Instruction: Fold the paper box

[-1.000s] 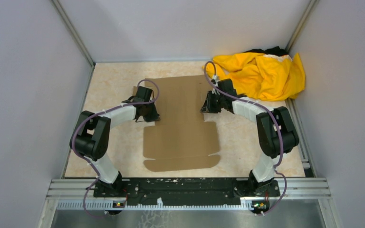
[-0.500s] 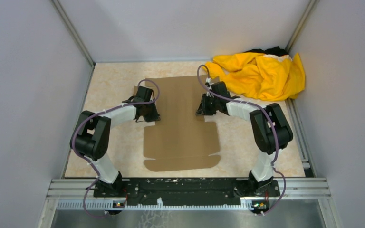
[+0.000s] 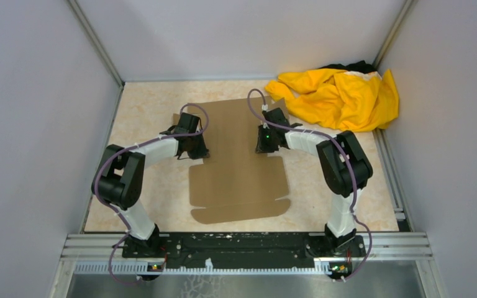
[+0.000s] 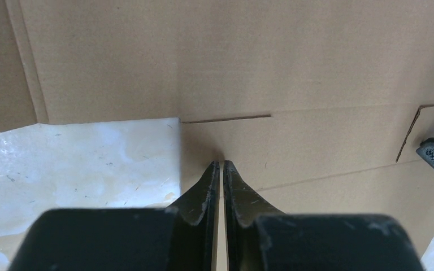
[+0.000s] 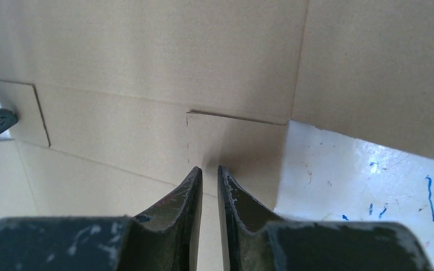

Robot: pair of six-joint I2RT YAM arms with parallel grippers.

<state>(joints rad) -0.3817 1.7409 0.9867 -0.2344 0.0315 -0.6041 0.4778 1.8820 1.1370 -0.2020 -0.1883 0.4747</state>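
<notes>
The paper box point(image 3: 239, 161) is a flat brown cardboard sheet lying unfolded on the table, with flaps and slits showing. My left gripper point(image 3: 194, 151) points down at its left side flap. In the left wrist view the left gripper point(image 4: 221, 164) is shut to a thin slit, tips on the cardboard point(image 4: 260, 56) just below a cut slit. My right gripper point(image 3: 262, 147) stands over the sheet's right side. In the right wrist view the right gripper point(image 5: 209, 168) shows a narrow gap with nothing in it, tips on the cardboard point(image 5: 147, 56).
A crumpled yellow cloth point(image 3: 338, 96) lies in the far right corner. Grey walls close in the beige table point(image 3: 143, 112) on three sides. The arm bases sit on the black rail point(image 3: 242, 243) at the near edge.
The right arm has swung left, lowering its gripper a little at the sheet's right edge. The sheet's near end has shifted slightly right. The left arm holds still.
</notes>
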